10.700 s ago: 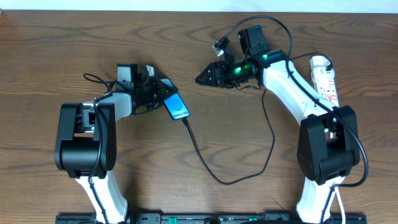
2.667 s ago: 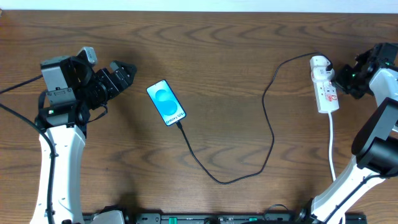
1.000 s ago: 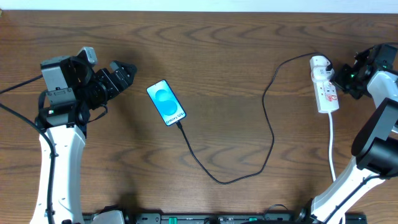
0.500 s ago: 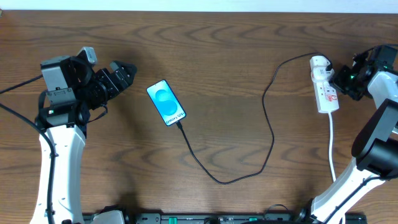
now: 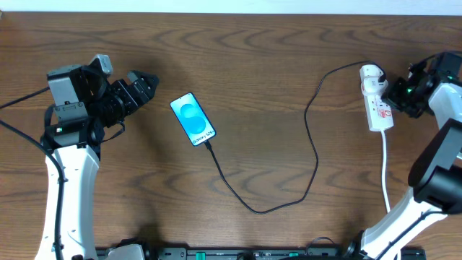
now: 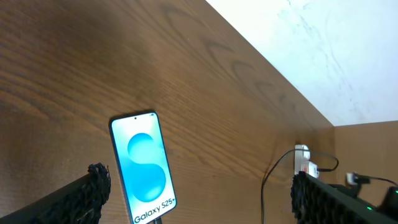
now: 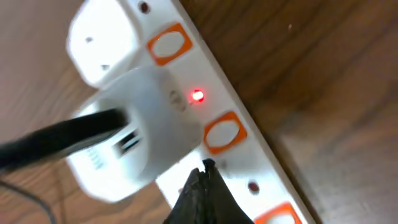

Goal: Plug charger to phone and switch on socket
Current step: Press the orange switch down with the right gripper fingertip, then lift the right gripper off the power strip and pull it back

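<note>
Risk lies at my right gripper (image 7: 200, 190), pinched closed against the narrow white power strip (image 7: 249, 158) whose red lamp (image 7: 198, 96) glows: a push could switch it off or tug the thin black charger cable (image 5: 315, 152) from the blue-screened smartphone (image 5: 193, 119) lying left of centre.

Phone (image 5: 193, 119) left, socket (image 5: 377, 106) far right

Overhead looks straight down; left wrist sees the phone (image 6: 144, 165) obliquely; right wrist close on the socket (image 7: 244, 163).

phone (image 6: 145, 168) screen — black "Galaxy S25+" along its lower edge, no other legible text
</note>
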